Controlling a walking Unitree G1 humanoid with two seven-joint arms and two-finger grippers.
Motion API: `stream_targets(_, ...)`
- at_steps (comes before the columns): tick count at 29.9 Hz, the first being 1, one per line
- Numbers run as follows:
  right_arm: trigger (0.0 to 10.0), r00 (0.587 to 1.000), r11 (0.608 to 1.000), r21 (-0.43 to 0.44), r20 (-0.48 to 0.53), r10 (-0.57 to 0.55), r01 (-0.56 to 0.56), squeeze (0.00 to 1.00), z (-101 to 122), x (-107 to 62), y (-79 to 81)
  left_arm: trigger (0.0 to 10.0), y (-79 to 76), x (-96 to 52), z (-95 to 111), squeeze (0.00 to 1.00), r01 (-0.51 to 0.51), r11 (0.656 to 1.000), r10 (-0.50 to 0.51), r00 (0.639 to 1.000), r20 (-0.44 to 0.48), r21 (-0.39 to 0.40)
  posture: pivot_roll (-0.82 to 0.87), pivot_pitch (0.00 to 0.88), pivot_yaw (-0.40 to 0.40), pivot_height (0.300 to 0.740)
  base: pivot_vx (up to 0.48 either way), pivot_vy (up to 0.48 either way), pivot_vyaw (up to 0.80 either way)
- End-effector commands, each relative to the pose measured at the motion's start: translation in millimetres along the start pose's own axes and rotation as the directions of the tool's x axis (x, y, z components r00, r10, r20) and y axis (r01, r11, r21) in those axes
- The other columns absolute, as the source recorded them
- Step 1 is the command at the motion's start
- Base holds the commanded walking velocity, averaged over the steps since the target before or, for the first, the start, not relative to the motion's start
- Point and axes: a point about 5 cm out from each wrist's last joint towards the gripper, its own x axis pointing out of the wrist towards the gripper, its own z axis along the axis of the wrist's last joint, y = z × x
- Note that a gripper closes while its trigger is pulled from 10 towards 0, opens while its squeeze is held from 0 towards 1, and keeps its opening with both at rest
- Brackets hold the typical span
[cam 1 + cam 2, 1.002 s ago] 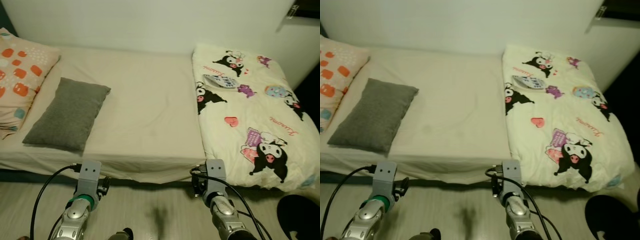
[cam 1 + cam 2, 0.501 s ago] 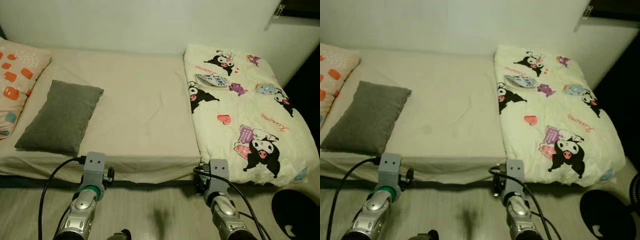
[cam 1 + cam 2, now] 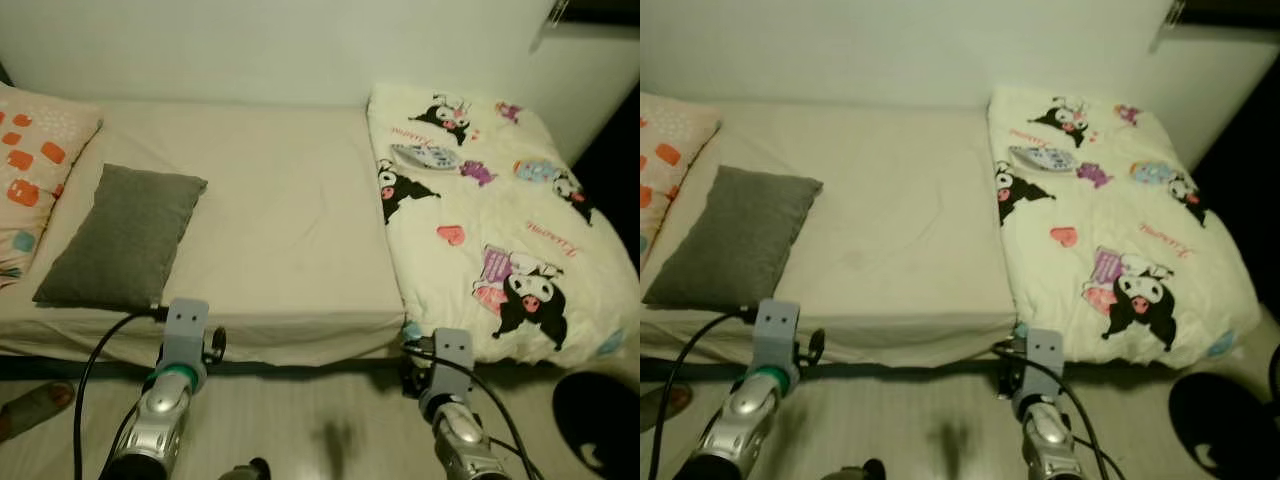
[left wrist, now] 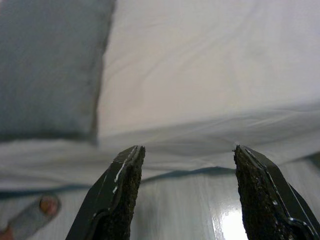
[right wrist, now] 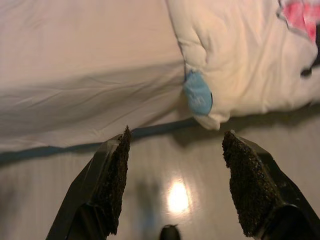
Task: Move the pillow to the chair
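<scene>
Room dim, warm yellowish cast. Head views soft and grainy, corners darker, far right nearly black. Floor (image 5: 150,185) glossy, with a bright glare spot in both wrist views. Wrist views blurred; bed (image 3: 290,210) evenly lit, dark shadow under its edge.

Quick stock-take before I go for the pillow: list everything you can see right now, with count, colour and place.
Bed: one, cream sheet, against the wall.
Grey pillow: one, on the bed's left part near the front edge.
Patterned pillow: one, cream with orange patches, far left of the bed.
Cartoon quilt: one, cream with black characters, covering the bed's right part.
Booklet: one, light grey, on the quilt near the wall.
Slipper: one, grey, on the floor at left.
Dark round object: one, black, on the floor at right.
Left pincer: open, low before the bed edge.
Right pincer: open, before the quilt's corner.
</scene>
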Motion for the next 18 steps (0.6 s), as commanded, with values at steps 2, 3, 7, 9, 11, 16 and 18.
stream_targets(2,10.0,1.0,0.999,0.031,-0.006,-0.028,0.028,0.0,-4,-2.4,-4.3,10.0,-5.7,-1.4,-8,0.0,0.025,1.0,-0.025,0.999,-0.043,0.015,0.0,0.05,0.123,0.74,0.0,0.0,0.0)
stream_targets(3,10.0,1.0,0.999,0.034,0.004,-0.026,0.026,0.0,-3,-2.6,-3.0,10.0,-6.5,-0.5,-7,0.0,0.03,1.0,-0.03,0.999,-0.043,-0.006,-0.01,0.062,0.129,0.74,0.0,0.0,0.0)
stream_targets(7,10.0,1.0,1.0,0.028,0.022,-0.015,0.015,0.0,-1,-2.7,2.5,10.0,-5.4,1.3,-4,0.0,0.028,0.997,-0.031,0.999,-0.04,-0.066,-0.02,0.036,0.1,0.74,0.0,0.0,0.0)
stream_targets(9,10.0,0.999,1.0,0.014,0.026,0.024,-0.024,0.0,1,-1.9,10.7,10.0,-0.1,0.7,-4,0.0,-0.017,0.995,0.014,1.0,-0.026,-0.097,0.02,0.052,0.07,0.74,0.0,0.0,0.0)
stream_targets(11,10.0,0.999,0.999,0.01,0.026,0.041,-0.041,0.0,1,-1.3,13.5,10.0,2.3,0.4,-4,0.0,-0.038,0.994,0.036,0.999,-0.02,-0.098,0.03,0.059,0.07,0.74,0.0,0.0,0.0)
stream_targets(16,10.0,0.99,0.991,-0.062,0.056,0.126,-0.123,0.0,12,2.9,25.8,10.0,16.1,-0.3,1,0.0,-0.065,0.993,0.067,0.998,0.021,-0.098,0.03,0.029,0.033,0.74,0.0,0.0,0.0)
stream_targets(18,10.0,0.989,0.989,-0.066,0.059,0.139,-0.135,0.0,15,4.0,27.5,10.0,20.7,-0.2,2,0.0,-0.084,0.992,0.086,0.996,0.023,-0.089,0.03,0.026,0.033,0.74,0.0,0.0,0.0)
